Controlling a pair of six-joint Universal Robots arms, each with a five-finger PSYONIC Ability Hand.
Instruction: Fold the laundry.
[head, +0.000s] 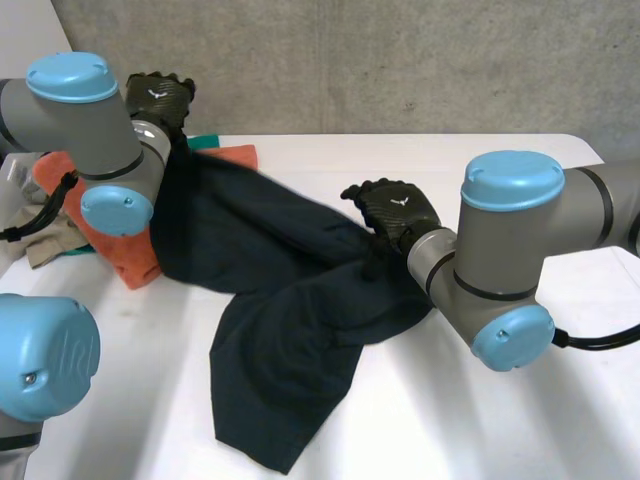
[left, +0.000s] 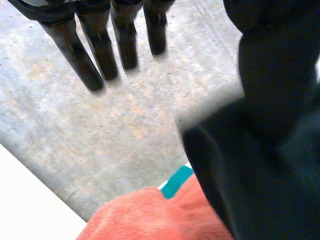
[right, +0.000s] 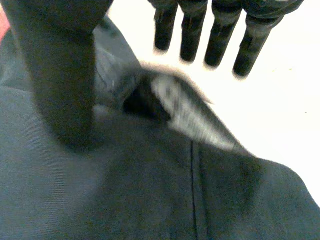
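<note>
Two hands are recorded, view by view.

Head view: the dark garment (head: 280, 330) lies crumpled across the white table (head: 480, 420). Its far end rises toward the left arm (head: 90, 130) and is hidden behind it. The left hand (head: 158, 98) is raised at the table's far side, against the wall (head: 400, 60), and the arm partly covers it. The right hand (head: 398, 212) rests on the garment's right edge, and its fingertips stand out against the white table. An orange cloth (head: 125, 255) lies partly under the arm and the garment. A beige cloth (head: 45, 245) beside it is mostly hidden.

Left wrist view: the fingers (left: 100, 55) are straight and spread, with nothing between them. A dark mass beside them merges with the garment, and thumb cannot be told from cloth there. A teal strip (left: 176, 182) shows at the garment's edge, next to the orange cloth.

Right wrist view: the fingers (right: 220, 40) are straight over bare table, clear of the cloth. The thumb (right: 60, 75) lies on the garment. A raised fold under the palm is blurred.
</note>
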